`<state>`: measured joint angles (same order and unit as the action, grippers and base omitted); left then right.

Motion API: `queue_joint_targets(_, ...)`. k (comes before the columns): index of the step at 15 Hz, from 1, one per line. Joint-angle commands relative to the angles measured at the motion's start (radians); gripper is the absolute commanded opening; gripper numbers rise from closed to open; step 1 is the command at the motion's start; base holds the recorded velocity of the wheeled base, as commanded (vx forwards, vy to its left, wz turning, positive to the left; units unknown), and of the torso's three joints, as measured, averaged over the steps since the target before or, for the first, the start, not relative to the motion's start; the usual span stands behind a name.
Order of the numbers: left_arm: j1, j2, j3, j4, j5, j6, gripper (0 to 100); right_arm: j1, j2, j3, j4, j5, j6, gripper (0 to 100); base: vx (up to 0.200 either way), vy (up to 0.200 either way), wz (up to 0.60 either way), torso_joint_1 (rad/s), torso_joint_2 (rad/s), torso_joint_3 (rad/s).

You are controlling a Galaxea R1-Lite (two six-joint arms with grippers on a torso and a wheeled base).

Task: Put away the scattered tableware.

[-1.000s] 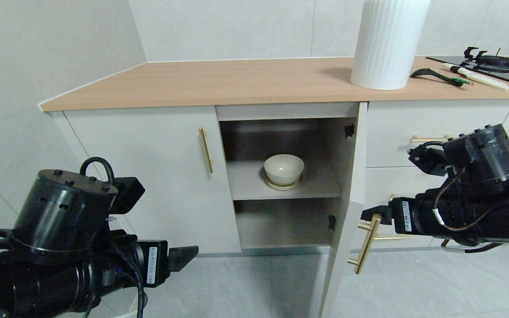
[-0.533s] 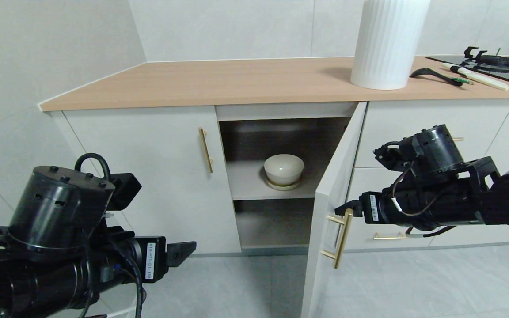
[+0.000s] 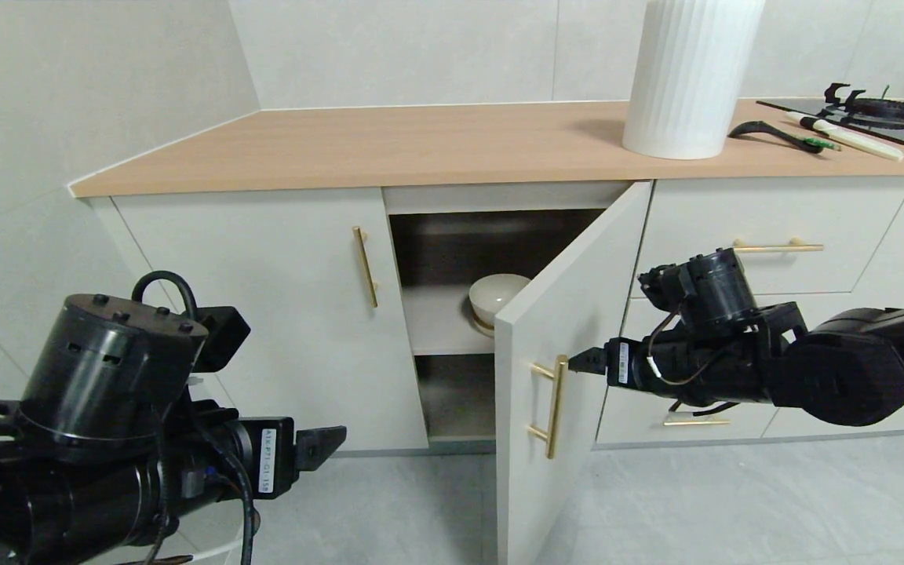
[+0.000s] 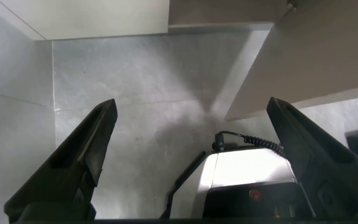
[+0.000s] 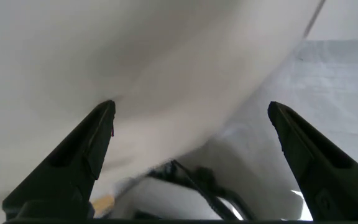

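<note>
Bowl (image 3: pixel 493 295), cream, sits on the middle shelf inside the cupboard (image 3: pixel 452 259), on sth flat w/ a gold edge, prob a saucer. The half-swung cupboard door (image 3: pixel 570 314) hides the bowl's 3 o'clock side. The door's gold bar handle (image 3: pixel 552 406) is at 5 o'clock from the bowl.

Right gripper (image 3: pixel 581 362) is at 3 o'clock of that handle, tip right against the handle's top end on the door's outer face. In the right wrist view its fingers (image 5: pixel 86 155) are spread wide w/ only the door panel between them, nothing gripped.

Left gripper (image 3: pixel 325 443) hangs low at 8 o'clock from the bowl, well apart from the cupboard, over the grey floor tiles (image 3: pixel 389 502). Its fingers (image 4: pixel 79 155) are wide apart too, empty.

Wood counter (image 3: pixel 421 145) runs over the cupboard. On it, at 1 o'clock from the bowl, stands a white ribbed cylinder (image 3: pixel 687 78). At 3 o'clock of the cylinder lie a black utensil (image 3: pixel 774 133) and a white-handled tool (image 3: pixel 844 137), w/ a black hob grate (image 3: pixel 887 106) just behind. A closed door w/ its own gold handle (image 3: pixel 366 267) is at 9 o'clock of the opening.
</note>
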<state>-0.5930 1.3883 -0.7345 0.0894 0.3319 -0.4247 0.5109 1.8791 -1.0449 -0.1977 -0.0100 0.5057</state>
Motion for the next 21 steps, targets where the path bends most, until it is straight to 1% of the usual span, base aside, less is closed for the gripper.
queue_joint_targets(1, 0.001, -0.003, 0.000, 0.000, -0.001, 0.001, 100, 0.005, 0.044, 0.000, -0.036, -0.002, 0.014, 100, 0.000, 0.000, 0.00, 0.000, 0.00, 0.000)
queue_joint_targets(3, -0.001, -0.003, 0.000, 0.001, 0.001, 0.001, 100, 0.005, 0.058, -0.003, -0.054, -0.002, 0.023, 100, 0.000, 0.000, 0.00, 0.000, 0.00, 0.000)
queue_joint_targets(7, 0.001, 0.001, 0.001, 0.001, 0.001, 0.001, 100, 0.006, 0.090, -0.007, -0.146, -0.007, 0.086, 100, 0.200, 0.000, 0.00, -0.004, 0.00, 0.002)
queue_joint_targets(8, 0.001, 0.008, 0.000, 0.000, 0.019, 0.001, 100, 0.005, 0.100, -0.007, -0.169, -0.015, 0.093, 100, 0.000, 0.000, 0.00, 0.000, 0.00, 0.000)
queue_joint_targets(10, 0.001, 0.012, 0.001, 0.000, 0.049, 0.001, 100, 0.005, 0.103, -0.010, -0.172, -0.024, 0.102, 100, 0.000, 0.000, 0.00, 0.000, 0.00, 0.000)
queue_joint_targets(12, 0.001, 0.011, 0.004, 0.001, 0.049, 0.003, 100, 0.005, 0.115, -0.023, -0.198, -0.027, 0.128, 100, 0.000, 0.000, 0.00, 0.000, 0.00, 0.000)
queue_joint_targets(15, 0.001, 0.012, 0.004, 0.001, 0.049, 0.003, 100, 0.005, 0.158, -0.055, -0.236, -0.079, 0.168, 100, 0.000, 0.000, 0.00, 0.000, 0.00, 0.000)
queue_joint_targets(16, 0.001, 0.012, 0.006, 0.001, 0.049, 0.004, 100, 0.003, 0.186, -0.089, -0.243, -0.123, 0.191, 100, 0.000, 0.000, 0.00, 0.000, 0.00, 0.000)
queue_joint_targets(19, 0.001, 0.012, 0.006, 0.001, 0.049, 0.006, 100, -0.003, 0.224, -0.152, -0.243, -0.180, 0.241, 100, 0.000, 0.000, 0.00, 0.000, 0.00, 0.000)
queue_joint_targets(20, 0.001, 0.012, 0.007, 0.001, 0.049, 0.006, 100, -0.003, 0.224, -0.152, -0.243, -0.180, 0.241, 100, 0.000, 0.000, 0.00, 0.000, 0.00, 0.000)
queue_joint_targets(21, 0.001, 0.012, 0.007, 0.001, 0.049, 0.006, 100, -0.017, 0.245, -0.190, -0.243, -0.222, 0.260, 100, 0.000, 0.000, 0.00, 0.000, 0.00, 0.000)
